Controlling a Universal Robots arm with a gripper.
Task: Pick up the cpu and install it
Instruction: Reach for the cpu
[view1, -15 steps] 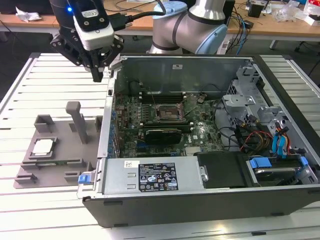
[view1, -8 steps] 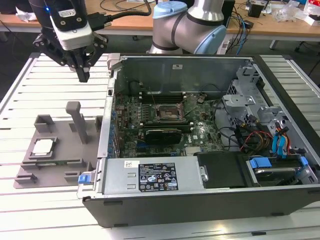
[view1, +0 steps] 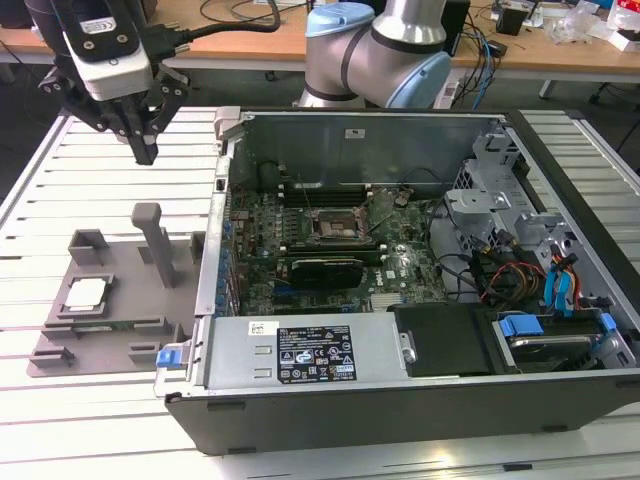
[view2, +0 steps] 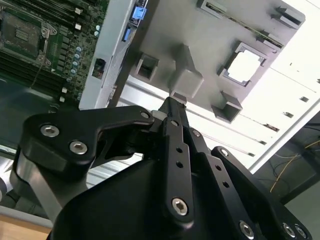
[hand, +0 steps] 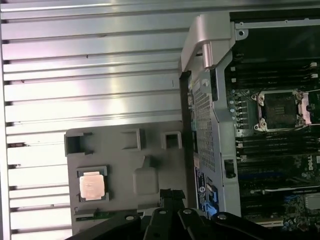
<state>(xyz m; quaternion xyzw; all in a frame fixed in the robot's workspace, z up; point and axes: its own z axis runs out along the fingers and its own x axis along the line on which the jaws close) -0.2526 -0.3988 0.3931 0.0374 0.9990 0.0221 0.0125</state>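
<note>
The gripper hangs above the grey fixture plate on the worktop. Its fingers are pressed together with nothing between them. The cpu lies flat in a recess of that plate, well apart from the socket inside the open computer case.

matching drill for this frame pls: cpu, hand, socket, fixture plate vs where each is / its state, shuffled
1 cpu
2 hand
3 socket
4 fixture plate

A on the slatted table, at the exterior view's left of the computer case
B inside the case, empty
C raised off the table, holding nothing
D seated in a plate recess

Pairs: 1-D, 2-C, 3-B, 4-A
</note>
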